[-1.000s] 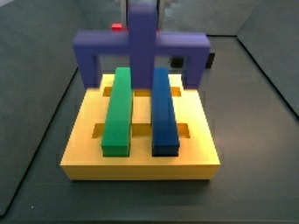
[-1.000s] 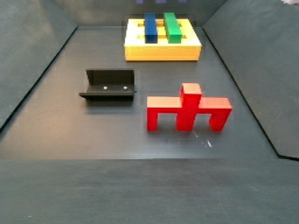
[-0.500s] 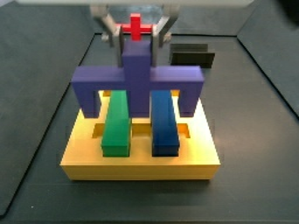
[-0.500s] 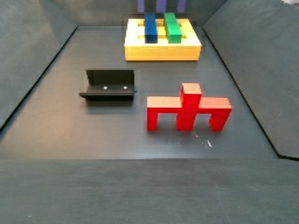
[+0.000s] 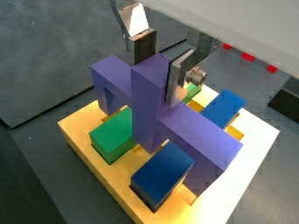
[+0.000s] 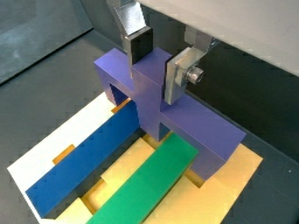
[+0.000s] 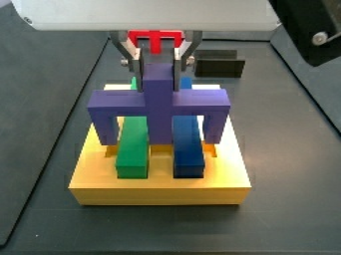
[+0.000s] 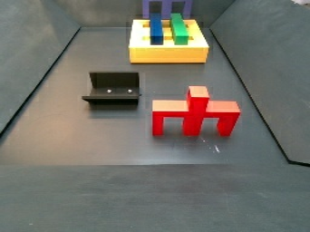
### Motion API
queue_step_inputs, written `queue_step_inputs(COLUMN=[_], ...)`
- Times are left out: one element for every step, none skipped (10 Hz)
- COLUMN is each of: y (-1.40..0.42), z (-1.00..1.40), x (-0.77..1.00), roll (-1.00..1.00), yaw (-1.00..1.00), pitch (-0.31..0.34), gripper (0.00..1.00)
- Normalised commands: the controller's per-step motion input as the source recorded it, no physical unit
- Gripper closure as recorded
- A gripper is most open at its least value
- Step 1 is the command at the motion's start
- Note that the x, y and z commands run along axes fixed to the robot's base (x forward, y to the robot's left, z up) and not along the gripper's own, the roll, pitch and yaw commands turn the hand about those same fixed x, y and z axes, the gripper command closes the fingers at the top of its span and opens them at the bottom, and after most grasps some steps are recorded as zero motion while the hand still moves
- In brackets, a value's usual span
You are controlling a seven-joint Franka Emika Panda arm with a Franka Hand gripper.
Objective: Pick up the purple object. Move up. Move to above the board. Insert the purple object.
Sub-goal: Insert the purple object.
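The purple object (image 7: 158,100) is held upright just above the yellow board (image 7: 160,184), its crossbar spanning the green bar (image 7: 132,147) and the blue bar (image 7: 188,149), its legs over the board's back part. My gripper (image 7: 160,66) is directly above it, shut on the raised central post. Both wrist views show the fingers (image 5: 142,45) (image 6: 179,77) pressed on either side of the post (image 5: 152,96) (image 6: 146,87). In a side view only the purple legs (image 8: 148,7) show above the board (image 8: 169,50); the gripper is out of frame there.
A red piece (image 8: 194,111) of similar shape stands on the grey floor, and shows behind the gripper (image 7: 154,38). The fixture (image 8: 112,89) stands beside it. Dark tray walls surround the floor. A black rig part (image 7: 313,30) hangs at one corner.
The gripper has come down with the purple object. The piece now sits lower, with its legs just above the board and its crossbar over both bars.
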Motion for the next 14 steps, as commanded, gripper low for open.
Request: queue_step_inputs(y=[0.0, 0.0, -0.05, -0.06, -0.06, 0.0, 0.03, 0.11, 0.05, 0.03, 0.0, -0.09, 0.0, 0.0], z=[-0.16, -0.13, -0.13, -0.22, -0.2, -0.19, -0.19, -0.14, -0.09, -0.06, -0.12, -0.19, -0.35, -0.46], x=[-0.05, -0.09, 0.0, 0.08, 0.21, 0.23, 0.03, -0.09, -0.06, -0.01, 0.0, 0.09, 0.15, 0.27], roll=[0.0, 0.0, 0.0, 0.0, 0.0, 0.0, 0.0, 0.0, 0.0, 0.0, 0.04, 0.0, 0.0, -0.03], yaw=[0.0, 0.0, 0.0, 0.0, 0.0, 0.0, -0.03, 0.0, 0.0, 0.0, 0.0, 0.0, -0.02, -0.04], pitch=[-0.051, -0.05, -0.064, -0.049, -0.02, 0.0, -0.004, -0.021, -0.013, 0.0, 0.0, -0.024, 0.0, -0.004], gripper=[1.0, 1.0, 1.0, 1.0, 1.0, 1.0, 1.0, 1.0, 1.0, 1.0, 1.0, 1.0, 1.0, 1.0])
